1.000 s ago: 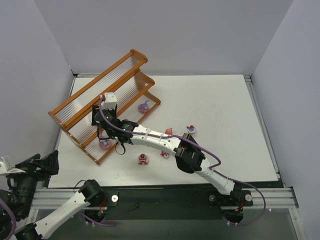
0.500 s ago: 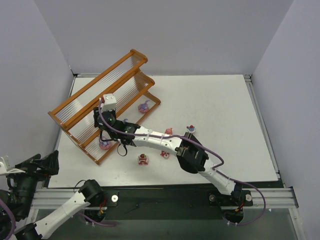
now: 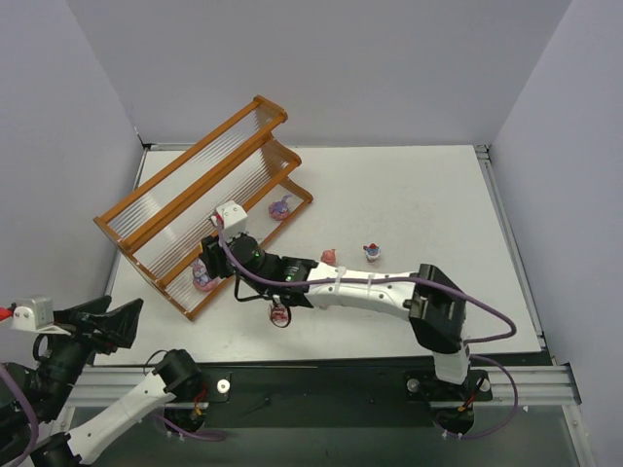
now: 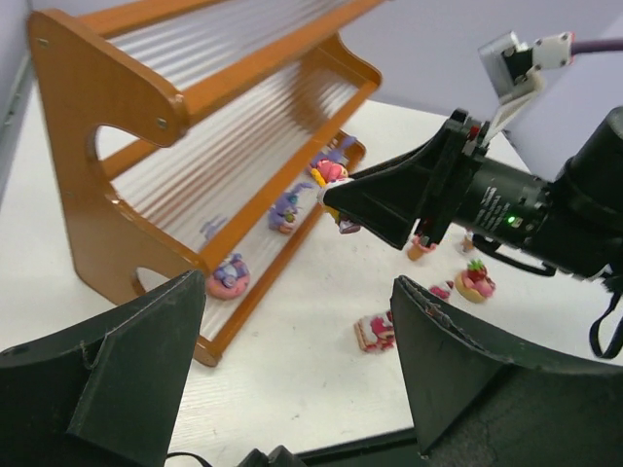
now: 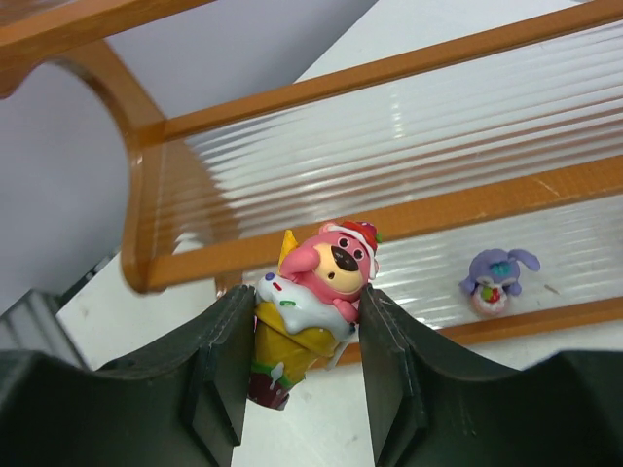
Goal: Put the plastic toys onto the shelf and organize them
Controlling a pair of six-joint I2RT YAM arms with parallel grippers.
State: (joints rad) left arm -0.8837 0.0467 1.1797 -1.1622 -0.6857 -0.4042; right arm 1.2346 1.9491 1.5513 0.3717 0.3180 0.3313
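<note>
Right wrist: right jaws clamp bear cone [image 5: 313, 292]; bunny [image 5: 496, 277] on shelf [image 5: 438, 217] bottom tier; left jaws wide, empty.

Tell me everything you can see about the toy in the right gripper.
The toy is a glossy plastic pink bear in a red cap, on white sprinkled icing over a yellow cone with a dark red base. Slightly tilted, it is pinched on both sides between the black fingers of the right gripper, in front of the lower tiers of the shelf.
</note>
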